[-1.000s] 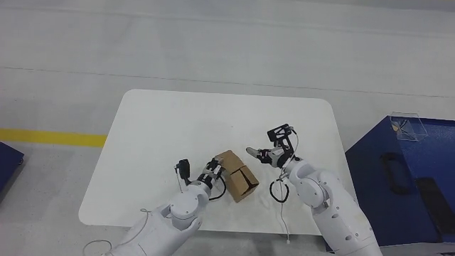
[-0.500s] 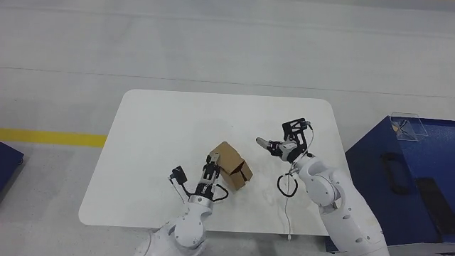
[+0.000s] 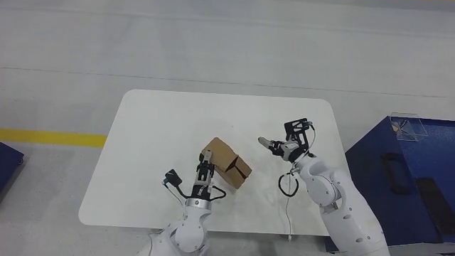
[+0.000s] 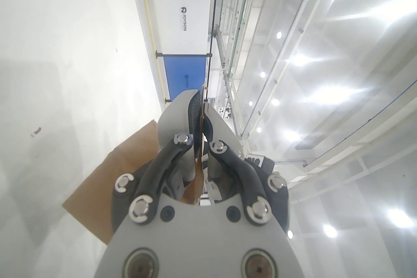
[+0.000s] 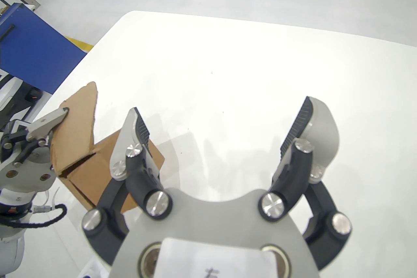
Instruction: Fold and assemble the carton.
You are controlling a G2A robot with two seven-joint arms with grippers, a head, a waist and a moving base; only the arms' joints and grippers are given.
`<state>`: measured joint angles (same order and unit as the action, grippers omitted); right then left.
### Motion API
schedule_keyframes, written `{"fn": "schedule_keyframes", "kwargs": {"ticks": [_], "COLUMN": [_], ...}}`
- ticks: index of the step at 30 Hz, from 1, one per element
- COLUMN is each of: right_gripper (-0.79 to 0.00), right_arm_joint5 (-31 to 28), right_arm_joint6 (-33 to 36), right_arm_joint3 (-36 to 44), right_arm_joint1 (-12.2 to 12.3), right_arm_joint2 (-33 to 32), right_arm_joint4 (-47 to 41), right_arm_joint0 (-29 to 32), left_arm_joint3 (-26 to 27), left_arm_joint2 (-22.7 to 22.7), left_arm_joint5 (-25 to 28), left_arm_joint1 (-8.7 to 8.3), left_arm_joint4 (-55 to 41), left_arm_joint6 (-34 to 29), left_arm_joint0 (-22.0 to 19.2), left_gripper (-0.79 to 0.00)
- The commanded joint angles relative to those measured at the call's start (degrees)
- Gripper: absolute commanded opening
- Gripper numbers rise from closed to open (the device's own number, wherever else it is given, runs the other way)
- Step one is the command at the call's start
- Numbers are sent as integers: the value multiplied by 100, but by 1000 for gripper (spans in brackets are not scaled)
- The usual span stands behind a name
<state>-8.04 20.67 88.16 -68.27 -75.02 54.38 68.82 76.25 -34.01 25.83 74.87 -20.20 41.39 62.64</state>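
A white table [image 3: 163, 135] with rounded corners stands on a pale floor [image 3: 213, 35]. A brown cardboard carton [image 3: 226, 161] sits on it, near the edge closest to the robot and roughly midway along that edge. It is partly folded, with one flap [image 5: 79, 126] standing up. A few tiny dark specks [image 5: 211, 72] mark the tabletop beyond it.

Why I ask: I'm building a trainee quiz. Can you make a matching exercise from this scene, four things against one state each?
Things:
1. left gripper
2. right gripper
3. carton
4. table

States:
A. white, bearing the carton
B. jaws open, holding nothing
C. brown, one flap raised
D. jaws shut on a flap of the carton

Pairs: 1-D, 2-B, 3-C, 4-A
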Motion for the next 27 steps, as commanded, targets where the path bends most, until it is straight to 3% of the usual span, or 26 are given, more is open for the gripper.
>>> {"fn": "schedule_keyframes", "kwargs": {"ticks": [1,5,9,16,27], "right_gripper": [0,0,0,0,0], "right_arm_joint5": [128,151,199,270,317], "right_arm_joint6": [-36,-34,-35,-1,17], "right_arm_joint3": [19,-41,-130,-210,-199], "right_arm_joint1": [-1,3,1,-27,-56], "right_arm_joint2": [-12,-97,-123,-5,82], "right_arm_joint4": [110,54,49,104,163], "right_arm_joint0": [1,0,1,-71,-115], "left_arm_joint3": [189,216,-245,-1282,-1417], "left_arm_joint2": [-93,-305,-200,2,-345], "left_arm_joint5": [-7,243,585,612,528], "left_arm_joint1": [76,214,458,908,1208], "left_arm_joint4": [-399,-1095,-901,-640,-1998], "left_arm_joint6": [167,344,860,1217,-101], "left_arm_joint0": [110,244,185,-154,-16], "left_gripper": [-785,-785,-785,-785,-785]}}
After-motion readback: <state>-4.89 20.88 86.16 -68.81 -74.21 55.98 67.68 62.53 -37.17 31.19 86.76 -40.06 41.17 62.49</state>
